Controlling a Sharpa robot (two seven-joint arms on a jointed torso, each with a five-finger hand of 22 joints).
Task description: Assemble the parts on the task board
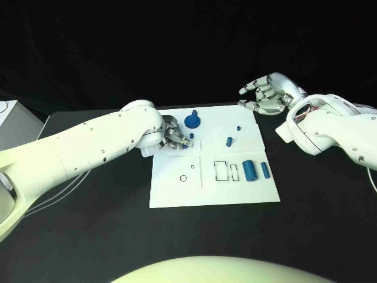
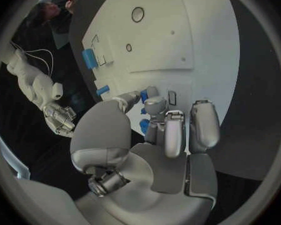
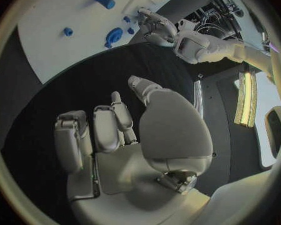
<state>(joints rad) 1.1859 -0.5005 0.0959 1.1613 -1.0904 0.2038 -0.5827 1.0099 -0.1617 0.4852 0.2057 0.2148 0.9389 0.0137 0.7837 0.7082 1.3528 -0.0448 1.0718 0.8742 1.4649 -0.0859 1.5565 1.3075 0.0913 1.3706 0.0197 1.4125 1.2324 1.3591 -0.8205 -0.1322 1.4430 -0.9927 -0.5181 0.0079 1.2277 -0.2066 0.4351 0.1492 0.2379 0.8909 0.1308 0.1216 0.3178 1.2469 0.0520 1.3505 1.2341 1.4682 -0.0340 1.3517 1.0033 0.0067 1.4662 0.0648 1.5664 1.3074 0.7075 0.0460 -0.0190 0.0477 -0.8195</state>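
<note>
Two hands, one working: the left silver hand (image 1: 175, 137) sits low over the left-centre of the white rectangular task board (image 1: 176, 191), fingers curled in around a small blue part (image 2: 144, 96) right at its fingertips; contact looks likely, but I cannot tell if it truly pinches it or only touches it. The right silver hand (image 1: 267, 94) hovers off the board's far right corner above the black surface (image 1: 86, 236), fingers apart, holding nothing. On the board: a blue round gear-like part (image 1: 194, 122) near the far edge, a small blue peg (image 1: 229, 141) mid-board, a large blue cylinder (image 1: 250, 170) and a thinner blue pin (image 1: 265, 171) lying by the rectangular slots. Judged step: the left hand seating or picking its small piece, task early, most parts loose. Next move likely needs a firm pinch, then alignment over the matching recess before pressing down.
</note>
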